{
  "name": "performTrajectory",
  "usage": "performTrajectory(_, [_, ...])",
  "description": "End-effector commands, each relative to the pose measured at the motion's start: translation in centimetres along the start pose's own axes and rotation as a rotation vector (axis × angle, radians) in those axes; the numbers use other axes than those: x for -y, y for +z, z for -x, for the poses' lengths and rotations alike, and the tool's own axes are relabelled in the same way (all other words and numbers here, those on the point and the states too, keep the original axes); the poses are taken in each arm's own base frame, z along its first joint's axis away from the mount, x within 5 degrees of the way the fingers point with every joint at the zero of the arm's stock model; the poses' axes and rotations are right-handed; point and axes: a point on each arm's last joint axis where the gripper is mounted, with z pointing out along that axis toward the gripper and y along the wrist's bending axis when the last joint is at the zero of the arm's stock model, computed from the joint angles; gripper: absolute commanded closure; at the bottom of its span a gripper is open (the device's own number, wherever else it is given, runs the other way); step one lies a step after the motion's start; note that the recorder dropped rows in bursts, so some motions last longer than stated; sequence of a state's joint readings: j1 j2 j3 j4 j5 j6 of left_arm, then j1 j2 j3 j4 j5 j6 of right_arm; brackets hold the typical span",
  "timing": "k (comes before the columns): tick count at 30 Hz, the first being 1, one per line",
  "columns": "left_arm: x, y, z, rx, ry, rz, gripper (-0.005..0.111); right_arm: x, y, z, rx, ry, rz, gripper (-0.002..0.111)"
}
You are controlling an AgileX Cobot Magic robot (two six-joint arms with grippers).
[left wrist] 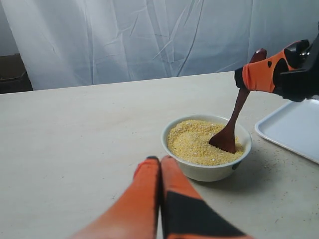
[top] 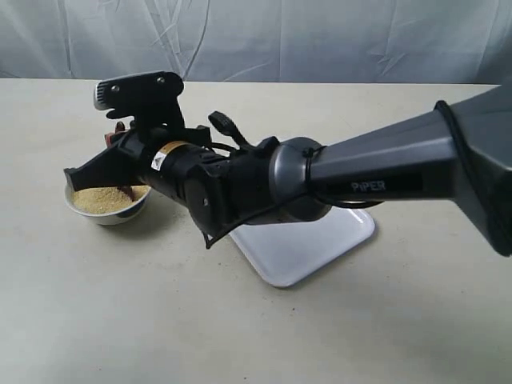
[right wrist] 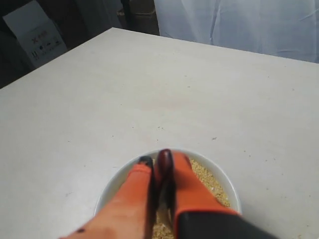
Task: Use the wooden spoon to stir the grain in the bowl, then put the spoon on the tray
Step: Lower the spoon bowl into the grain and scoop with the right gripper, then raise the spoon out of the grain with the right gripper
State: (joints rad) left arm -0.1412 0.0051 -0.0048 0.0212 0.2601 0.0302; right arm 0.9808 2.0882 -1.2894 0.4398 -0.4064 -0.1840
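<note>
One big pale table (top: pixel 120 320) is spread under everything, with a white curtain (top: pixel 320 40) hung behind it. Most of the exterior view is taken up by the right arm (top: pixel 384 172), which is stretched in from the right edge, across the middle and over to the left side. Under that arm the tray (top: pixel 296 256) is laid flat on the table, and only its near corner and some of its floor can be seen.

The bowl (left wrist: pixel 204 172) is set on the table left of the tray, near it but not touching. It's filled close to the rim with the grain (left wrist: pixel 192 142). The wooden spoon (left wrist: pixel 234 117) is stood tilted in the bowl — scoop dug into the grain on the tray's side, handle pointed up. That handle is clamped near its top end by the right gripper (right wrist: pixel 159 164), which is held right above the bowl.

The left gripper (left wrist: pixel 159 162) is aimed at the bowl without touching it — its two orange fingers (left wrist: pixel 174 194) are pressed together with nothing between them.
</note>
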Motion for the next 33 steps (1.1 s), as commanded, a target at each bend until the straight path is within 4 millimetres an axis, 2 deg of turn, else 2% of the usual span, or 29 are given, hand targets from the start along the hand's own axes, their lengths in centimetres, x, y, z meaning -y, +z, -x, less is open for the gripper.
performTrajectory(1, [0.0, 0.0, -0.1, 0.006, -0.002, 0.0, 0.107, 0.1, 0.3, -0.5, -0.016, 0.057, -0.004, 0.108])
performTrajectory(16, [0.0, 0.0, -0.1, 0.006, -0.002, 0.0, 0.107, -0.6, -1.8, 4.0, 0.129, -0.014, 0.043, 0.108])
performTrajectory(22, [0.0, 0.0, -0.1, 0.006, -0.002, 0.0, 0.107, -1.5, -1.6, 3.3, 0.123, -0.013, 0.074, 0.108])
performTrajectory(26, [0.0, 0.0, -0.1, 0.006, -0.002, 0.0, 0.107, -1.8, -0.7, 1.6, 0.094, -0.019, 0.075, 0.108])
performTrajectory(30, [0.0, 0.0, -0.1, 0.006, -0.002, 0.0, 0.107, -1.6, 0.0, 0.2, 0.073, -0.023, 0.067, 0.108])
performTrajectory(33, [0.0, 0.0, -0.1, 0.006, -0.002, 0.0, 0.107, -1.2, 0.1, 0.1, 0.07, -0.046, 0.055, 0.108])
